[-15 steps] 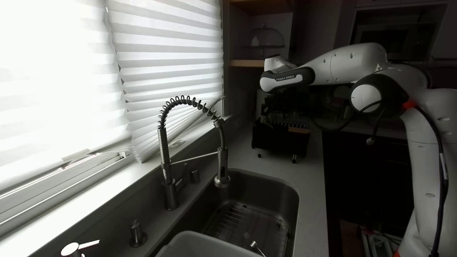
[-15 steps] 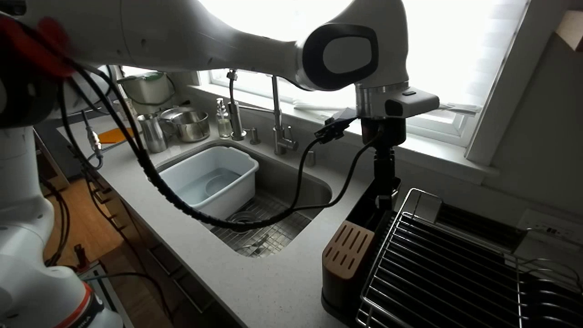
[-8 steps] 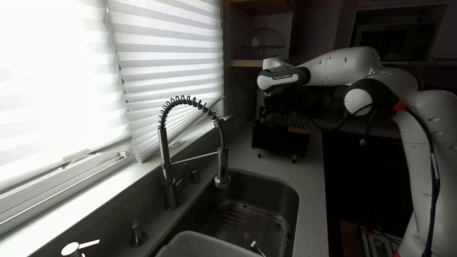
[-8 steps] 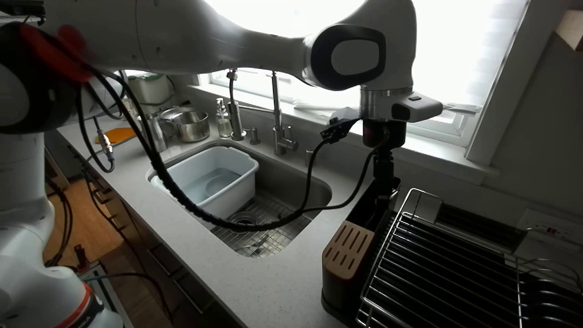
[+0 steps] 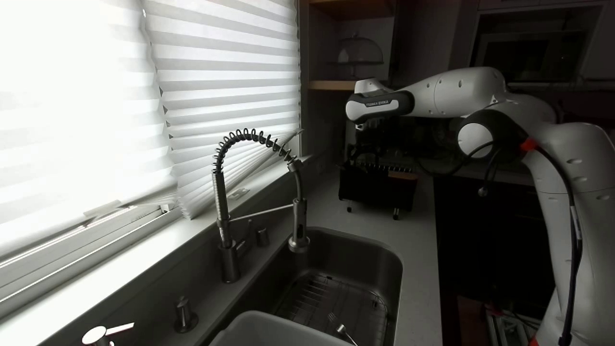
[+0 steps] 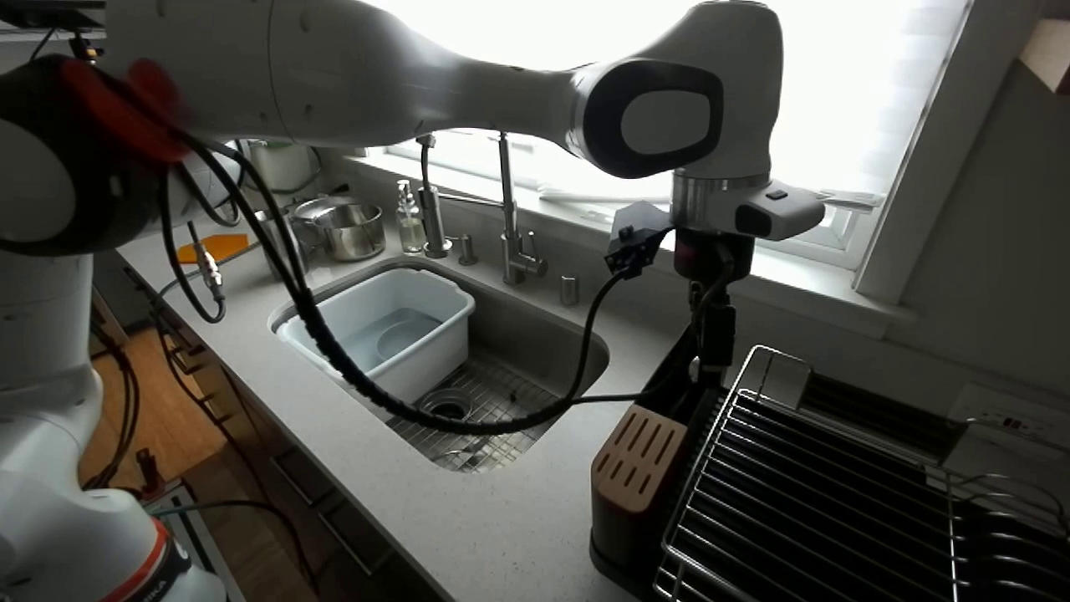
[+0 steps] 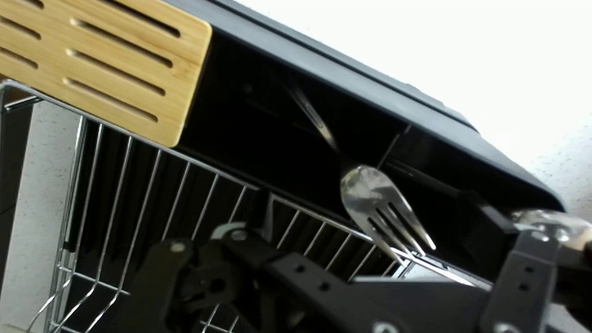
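1. wrist view: the gripper (image 7: 375,212) stands over the black caddy (image 7: 342,76); the fork (image 7: 367,189) leans in the caddy between the fingers (image 7: 495,219), tines toward 5 o'clock, handle toward 11.
2. wrist view: the fingers are wide, at 9 and 3 o'clock of the fork, with nothing visibly gripped. careful handling probably calls for straight vertical travel, so neither finger drags the tines.
3. wrist view: the slotted wooden lid (image 7: 120,60) lies at 10 o'clock; the wire rack (image 7: 159,148), at 8, runs beneath the 9 o'clock finger, whose tip may snag on sideways travel.
4. in an exterior view, the arm (image 6: 493,92) points the gripper down, at 1 o'clock of the lid; the slack cable (image 6: 468,428) loops away between 8 and 9 o'clock and is best kept off the rack.
5. in an exterior view, the faucet (image 5: 299,230) lies at 8 o'clock of the caddy; shadow hides the finger spacing, so the wrist view seems the safer guide.
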Motion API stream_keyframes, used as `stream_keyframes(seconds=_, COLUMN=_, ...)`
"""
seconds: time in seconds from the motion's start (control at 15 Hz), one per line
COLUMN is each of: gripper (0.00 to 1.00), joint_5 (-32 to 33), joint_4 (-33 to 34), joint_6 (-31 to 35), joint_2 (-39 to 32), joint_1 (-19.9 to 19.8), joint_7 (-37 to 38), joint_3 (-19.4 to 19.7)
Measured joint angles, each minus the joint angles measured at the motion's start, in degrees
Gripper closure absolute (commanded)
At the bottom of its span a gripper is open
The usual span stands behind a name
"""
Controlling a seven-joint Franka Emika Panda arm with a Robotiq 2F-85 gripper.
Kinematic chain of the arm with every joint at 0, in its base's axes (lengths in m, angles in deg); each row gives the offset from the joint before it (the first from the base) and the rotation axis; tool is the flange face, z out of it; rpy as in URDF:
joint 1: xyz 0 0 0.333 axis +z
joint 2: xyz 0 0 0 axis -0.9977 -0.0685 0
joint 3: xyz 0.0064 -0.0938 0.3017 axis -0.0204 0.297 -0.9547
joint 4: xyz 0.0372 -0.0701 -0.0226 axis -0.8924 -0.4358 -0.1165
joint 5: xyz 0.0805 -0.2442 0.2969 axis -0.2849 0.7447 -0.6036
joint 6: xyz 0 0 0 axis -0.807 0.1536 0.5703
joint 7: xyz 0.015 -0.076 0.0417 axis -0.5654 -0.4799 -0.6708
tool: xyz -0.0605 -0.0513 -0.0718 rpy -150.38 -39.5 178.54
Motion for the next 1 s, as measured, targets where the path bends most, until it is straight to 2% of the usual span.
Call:
stream_keyframes(seconds=0.2, gripper=0.51, joint_5=-1.2, joint_4=0.0, joint_6=0.0, joint_2=0.0, joint_1=0.0, joint_7=-1.3, joint_3=-0.2)
stream_keyframes(seconds=0.6, gripper=0.96, joint_5=-2.5, joint_4=1.1, joint_6=0.0, joint_2=-0.4, joint_1=-0.3, joint_7=-2.5, joint_3=-0.2)
stream_keyframes(seconds=0.73, gripper=1.00, joint_5=-2.6, joint_4=1.5, joint_6=0.0, joint_2=-0.5, joint_1=-0.2, joint_7=-2.7, joint_3=-0.2)
stream_keyframes(seconds=1.0, gripper=1.00, joint_5=-2.6, joint_4=2.1, joint_6=-0.6, joint_2=-0.6, joint_1=-0.3, joint_7=-3.8, joint_3=-0.4)
